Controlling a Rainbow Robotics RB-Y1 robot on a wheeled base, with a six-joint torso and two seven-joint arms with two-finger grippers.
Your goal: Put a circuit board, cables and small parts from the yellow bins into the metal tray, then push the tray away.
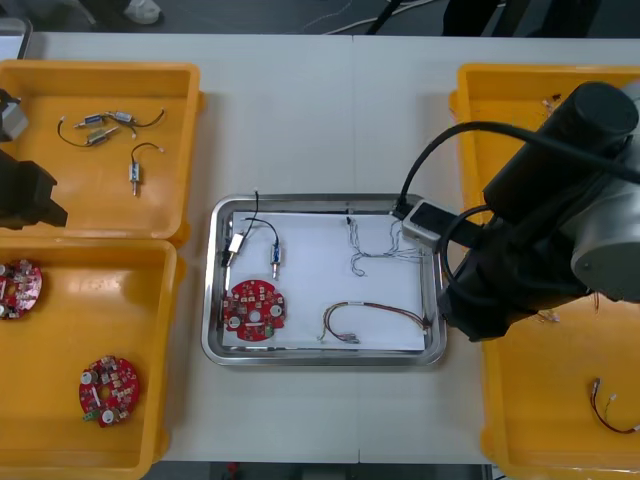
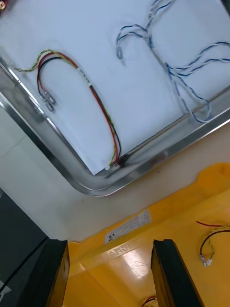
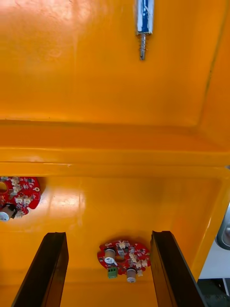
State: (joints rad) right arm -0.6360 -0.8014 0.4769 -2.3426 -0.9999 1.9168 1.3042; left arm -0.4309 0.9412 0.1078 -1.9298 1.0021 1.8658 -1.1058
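Right arm (image 1: 545, 230) overhangs the right yellow bins (image 1: 540, 420). Right gripper (image 2: 110, 247) is released and empty, above the bin rim beside the metal tray (image 1: 214, 345). Left gripper (image 3: 109, 240) is released, empty, above the near left bin (image 1: 60, 330). Tray contents: one circuit board (image 1: 254, 310), twisted blue-and-white cable (image 1: 375, 250), red-and-yellow cable (image 1: 365, 318), small metal parts (image 1: 273, 262).

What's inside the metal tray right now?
The metal tray holds a red circuit board, two small metal parts, a blue and white cable and a red and yellow cable. The right arm covers part of its right rim, with the right hand open beside it.
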